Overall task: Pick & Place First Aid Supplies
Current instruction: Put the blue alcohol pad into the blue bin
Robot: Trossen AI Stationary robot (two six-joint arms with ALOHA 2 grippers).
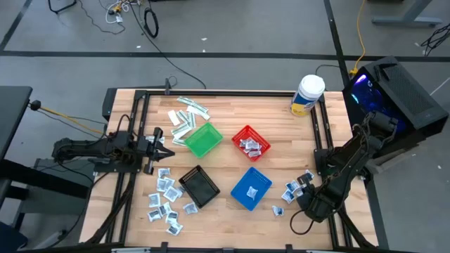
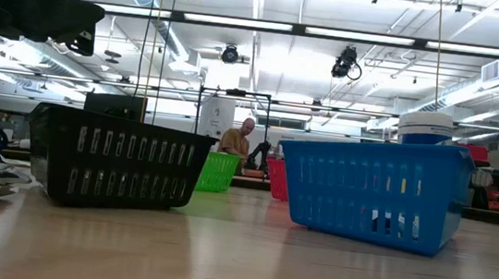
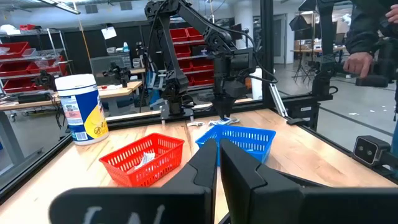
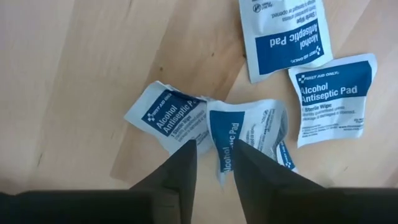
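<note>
The right gripper [image 4: 210, 160] is down at the desk [image 1: 281, 105] near its right front corner, fingers [image 4: 180, 168] closing around one alcohol antiseptic pad sachet [image 4: 239, 137] — the packet is buckled and stands up between the two dark fingers. A second sachet [image 4: 165, 115] lies flat, touching the buckled one; two more sachets [image 4: 286, 34] lie flat just beyond, printed side up. In the high view this cluster [image 1: 295, 188] sits just beside the blue basket [image 1: 251, 187], between the basket and the right arm.

The left gripper [image 3: 217, 168] is closed and empty, its fingers nearly touching. It waits at the left edge of the desk, pointing across it toward the green basket [image 1: 203, 139].

Layout on the desk, high view:
- red basket [image 1: 250, 142] — centre, with white sachets inside;
- black basket [image 1: 199, 187] — front, left of the blue one;
- loose white-and-blue sachets [image 1: 165, 200] — scattered left of the black basket;
- narrow white and pale-green strips [image 1: 186, 116] — behind and left of the green basket;
- white-lidded tub [image 1: 307, 95] with a yellow label — upright at the back right.
</note>
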